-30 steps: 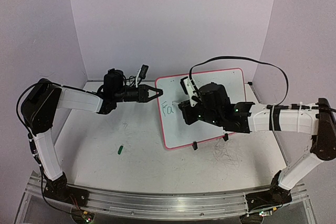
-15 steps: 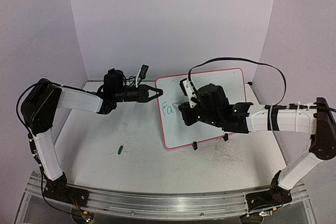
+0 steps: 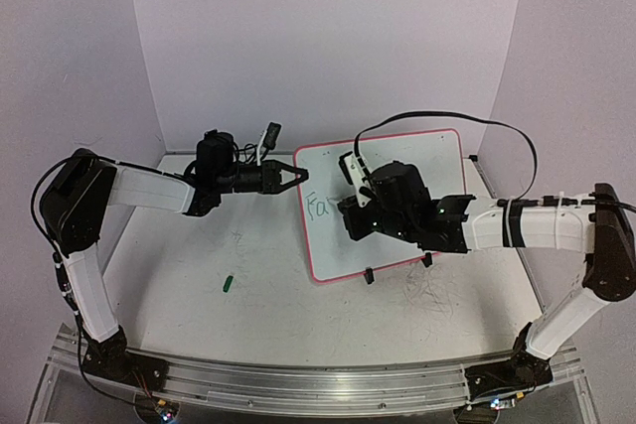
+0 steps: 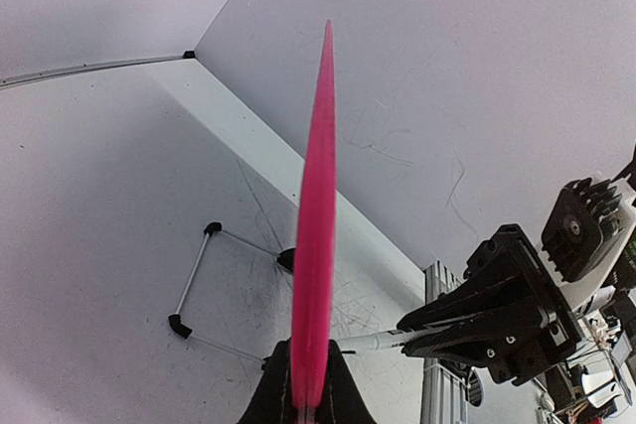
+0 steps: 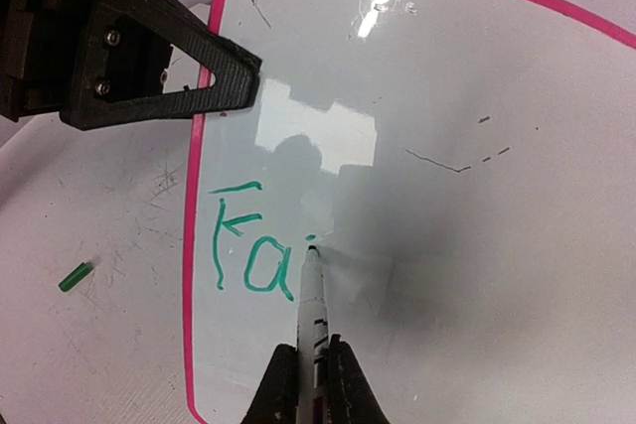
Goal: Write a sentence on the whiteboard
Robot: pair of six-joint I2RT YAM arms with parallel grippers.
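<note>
**Item 1 – whiteboard**: pink-framed, rounded corners. Sits just right of centre in top view, on tabletop, turned at a slant to the frame edges. Two black clip feet on its lower edge. In left wrist view it shows edge-on as a pink strip up the middle of frame.

**Item 2 – sentence**: green handwriting, reads "Fai" only. Lower left of board in right wrist view, near the left frame edge; rest of board w/o green writing, a few faint grey marks at centre-right.

**Item 3 – left gripper**: reaches in from the left of top view; fingers pressed together on the board's pink left edge.

**Item 4 – right gripper**: over board centre in top view, arm coming from lower right. Fingers clamped on marker, white barrel, dark tip. Tip rests on the board at the top of the "i" stroke.

**Item 5 – green cap**: lies on tabletop, lower left of centre in top view, well apart from board & both grippers.
</note>
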